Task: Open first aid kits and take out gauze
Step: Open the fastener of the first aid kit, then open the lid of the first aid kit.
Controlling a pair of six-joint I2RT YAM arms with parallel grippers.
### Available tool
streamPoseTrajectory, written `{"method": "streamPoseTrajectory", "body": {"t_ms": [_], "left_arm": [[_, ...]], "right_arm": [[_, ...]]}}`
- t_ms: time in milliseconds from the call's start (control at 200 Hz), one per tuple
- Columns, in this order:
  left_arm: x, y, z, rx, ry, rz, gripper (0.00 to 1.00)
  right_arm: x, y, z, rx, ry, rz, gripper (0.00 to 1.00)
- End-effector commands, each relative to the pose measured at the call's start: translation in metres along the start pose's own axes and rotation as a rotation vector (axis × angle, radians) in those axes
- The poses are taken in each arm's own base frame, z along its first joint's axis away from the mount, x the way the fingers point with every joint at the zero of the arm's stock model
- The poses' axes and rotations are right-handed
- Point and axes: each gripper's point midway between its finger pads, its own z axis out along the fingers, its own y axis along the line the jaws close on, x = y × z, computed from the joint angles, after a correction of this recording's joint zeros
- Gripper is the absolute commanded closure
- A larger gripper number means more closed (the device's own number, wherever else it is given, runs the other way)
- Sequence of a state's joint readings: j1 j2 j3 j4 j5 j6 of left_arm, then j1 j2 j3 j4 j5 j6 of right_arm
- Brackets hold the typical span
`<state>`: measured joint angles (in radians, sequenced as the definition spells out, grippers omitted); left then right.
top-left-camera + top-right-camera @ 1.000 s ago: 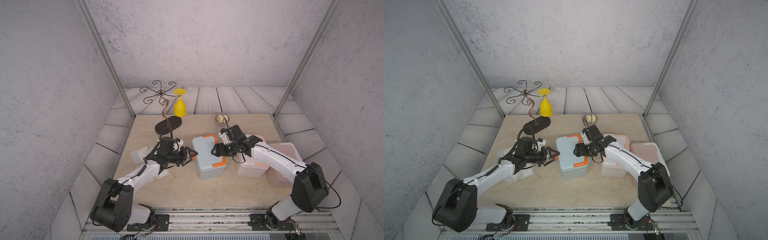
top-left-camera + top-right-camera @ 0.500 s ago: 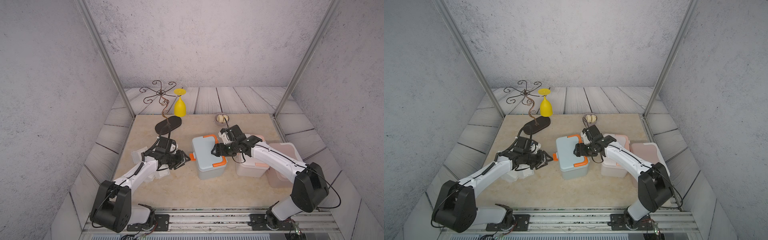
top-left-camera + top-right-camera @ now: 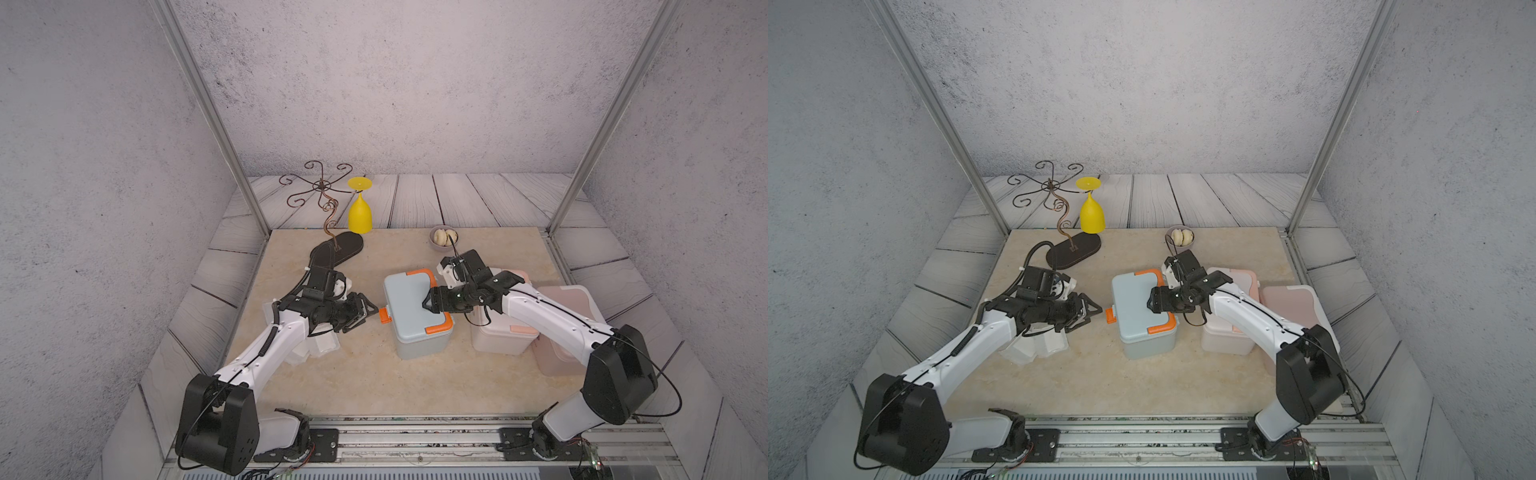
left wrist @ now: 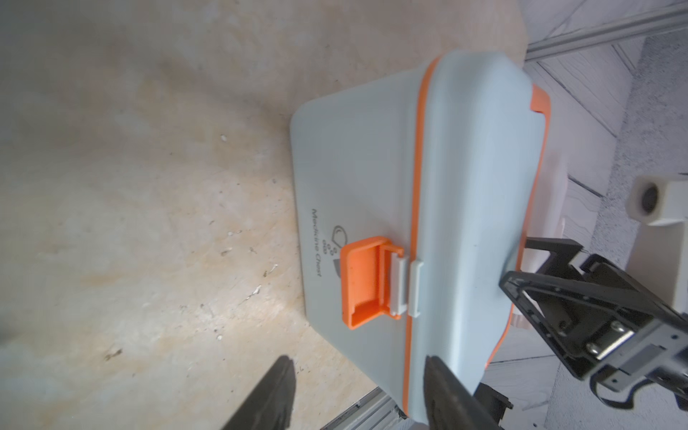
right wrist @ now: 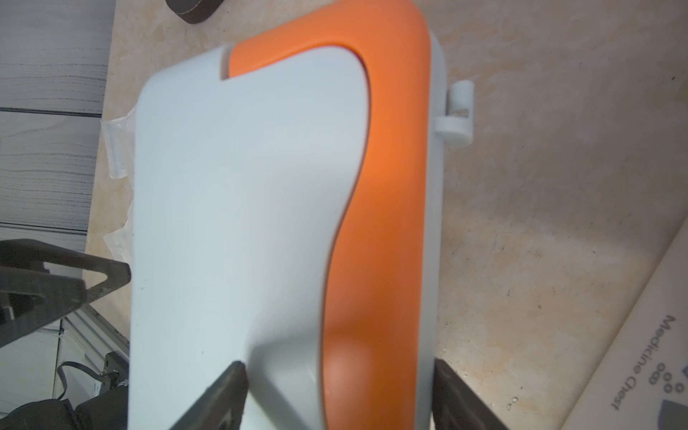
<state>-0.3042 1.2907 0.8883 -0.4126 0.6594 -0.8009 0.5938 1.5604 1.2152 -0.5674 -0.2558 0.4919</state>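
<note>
The grey-blue first aid kit (image 3: 415, 316) sits at the worktop (image 3: 374, 382) middle with its orange latch (image 4: 366, 283) flipped loose, the left gripper (image 3: 363, 319) jaws partly open and empty just beside it, the right gripper (image 3: 428, 306) jaws spread wide astride the lid's handle edge, seemingly bracing, so lifting the lid comes next.

The grey-blue first aid kit (image 4: 372, 167) sits at three o'clock from the parted left gripper (image 4: 357, 372); its orange latch (image 4: 363, 283) hangs open.

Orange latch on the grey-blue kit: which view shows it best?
The left wrist view: the orange latch faces the camera, swung out from the grey-blue kit. Both top views show only a small orange tab poking sideways. The right wrist view shows the lid and orange handle, no latch.
</note>
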Motion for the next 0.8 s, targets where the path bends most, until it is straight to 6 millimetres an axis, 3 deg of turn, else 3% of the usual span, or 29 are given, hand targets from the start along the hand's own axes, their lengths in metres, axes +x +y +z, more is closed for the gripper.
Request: {"method": "streamPoseTrajectory", "body": {"t_ms": [0,75,185,405,646,796], "left_arm": [[-0.008,-0.043,-0.006,0.171,-0.009,0.024,0.31],[-0.008,-0.052,-0.006,0.196,-0.007,0.027,0.19],[-0.006,-0.060,-0.001,0.217,0.022,0.032,0.16],[-0.005,-0.034,0.005,0.125,0.035,0.014,0.15],[-0.004,-0.029,0.000,0.102,0.037,0.015,0.15],[-0.001,-0.023,0.003,0.087,0.046,0.004,0.14]], "right_arm": [[0.073,-0.036,0.022,0.124,0.270,0.015,0.24],[0.071,-0.027,0.019,0.076,0.262,0.011,0.24],[0.070,-0.008,0.017,-0.023,0.263,0.020,0.24],[0.069,0.027,0.012,-0.183,0.251,0.088,0.27],[0.066,0.010,-0.009,-0.061,0.213,0.074,0.24],[0.057,0.008,-0.021,-0.052,0.176,0.076,0.20]]}}
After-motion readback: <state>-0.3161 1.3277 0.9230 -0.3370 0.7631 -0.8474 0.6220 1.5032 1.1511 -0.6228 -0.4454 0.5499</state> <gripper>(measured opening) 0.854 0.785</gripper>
